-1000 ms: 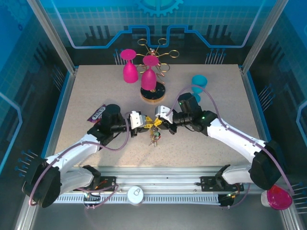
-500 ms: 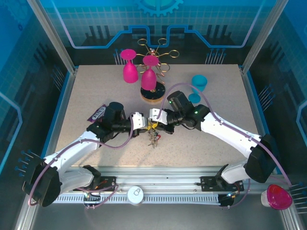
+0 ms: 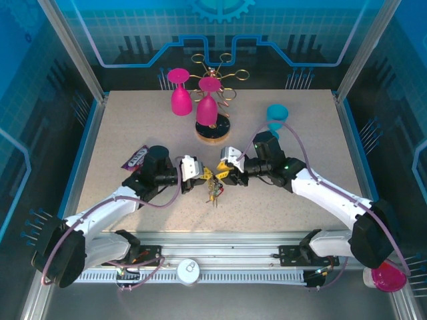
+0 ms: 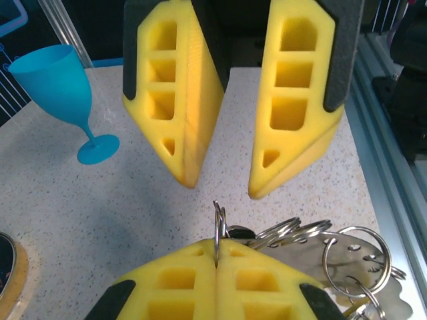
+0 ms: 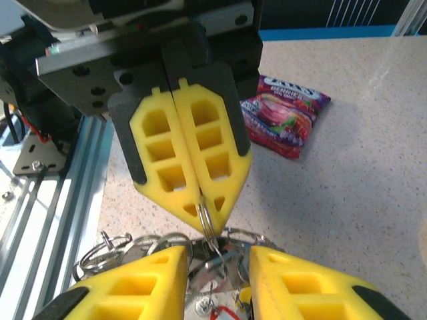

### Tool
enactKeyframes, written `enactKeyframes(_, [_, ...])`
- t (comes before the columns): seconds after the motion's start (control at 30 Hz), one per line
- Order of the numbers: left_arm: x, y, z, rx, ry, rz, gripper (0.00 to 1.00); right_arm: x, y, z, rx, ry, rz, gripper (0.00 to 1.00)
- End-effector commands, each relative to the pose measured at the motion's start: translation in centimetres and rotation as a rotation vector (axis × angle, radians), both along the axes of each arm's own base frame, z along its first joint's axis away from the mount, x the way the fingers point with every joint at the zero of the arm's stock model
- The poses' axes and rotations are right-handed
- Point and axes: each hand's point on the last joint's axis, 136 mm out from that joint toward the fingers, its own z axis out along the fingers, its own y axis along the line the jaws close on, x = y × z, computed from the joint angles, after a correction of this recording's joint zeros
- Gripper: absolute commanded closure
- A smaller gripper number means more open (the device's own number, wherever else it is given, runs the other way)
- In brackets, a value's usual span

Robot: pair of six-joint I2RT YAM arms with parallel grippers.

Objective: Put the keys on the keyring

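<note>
Near-left of the wooden rack base [image 3: 212, 131], the left gripper [image 3: 201, 177] is pinched together on the thin keyring [image 4: 216, 225]; so narrow an edge-on hold could let the wire twist or slip free if the other arm pushes against it; the keys [image 3: 213, 193] dangle beneath, on the near side of the base; near-right of the base, the right gripper [image 3: 223, 176] stands parted, holding nothing. A second ago it was closed at the bunch; it has since released, while the left has closed.

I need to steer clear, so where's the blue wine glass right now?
Top view: the blue wine glass stands right of the wooden rack base, just beyond the right arm.
</note>
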Motion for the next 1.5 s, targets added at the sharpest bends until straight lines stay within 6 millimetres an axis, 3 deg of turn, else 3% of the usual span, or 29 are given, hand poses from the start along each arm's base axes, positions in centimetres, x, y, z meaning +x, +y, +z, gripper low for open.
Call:
enactKeyframes(0.0, [-0.4, -0.4, 1.8, -0.079, -0.031, -0.043, 1.00, 0.2, 0.7, 0.7, 0.053, -0.007, 0.025, 0.68])
enactKeyframes(0.23, [-0.3, -0.5, 2.0, -0.105, -0.024, -0.043, 1.00, -0.1, 1.2, 0.2, 0.062, 0.034, 0.057, 0.72])
enactKeyframes(0.37, [-0.4, -0.5, 2.1, -0.123, -0.021, -0.045, 1.00, 0.0, 1.2, -0.1, 0.056, 0.040, 0.059, 0.82])
enactKeyframes(0.5, [-0.4, -0.4, 1.9, -0.120, -0.020, -0.043, 1.00, -0.1, 1.3, 0.1, 0.059, 0.039, 0.067, 1.00])
enactKeyframes(0.57, [-0.2, -0.3, 1.8, -0.107, -0.021, -0.030, 0.99, -0.2, 1.2, 0.3, 0.045, 0.034, 0.075, 1.00])
enactKeyframes(0.63, [0.1, -0.2, 1.5, -0.082, -0.022, -0.012, 0.80, -0.2, 1.0, 0.1, 0.009, 0.025, 0.079, 1.00])
enactKeyframes(0.73, [0.3, -0.1, 1.0, -0.036, -0.013, -0.007, 0.76, -0.5, 0.8, -0.9, -0.098, -0.007, 0.091, 1.00])
enactKeyframes(0.9, [0.4, 0.1, 0.2, 0.013, -0.012, -0.001, 0.79, -0.6, 0.7, -1.8, -0.246, -0.041, 0.115, 1.00])
enactKeyframes(1.2, [0.4, 0.0, -0.2, 0.038, -0.010, -0.005, 0.83, -1.1, 2.5, -0.6, -0.229, -0.063, 0.167, 1.00])
enactKeyframes(1.47, [0.6, 0.2, 0.0, 0.032, -0.039, 0.017, 1.00, -1.7, 2.8, -0.2, -0.209, -0.058, 0.179, 1.00])
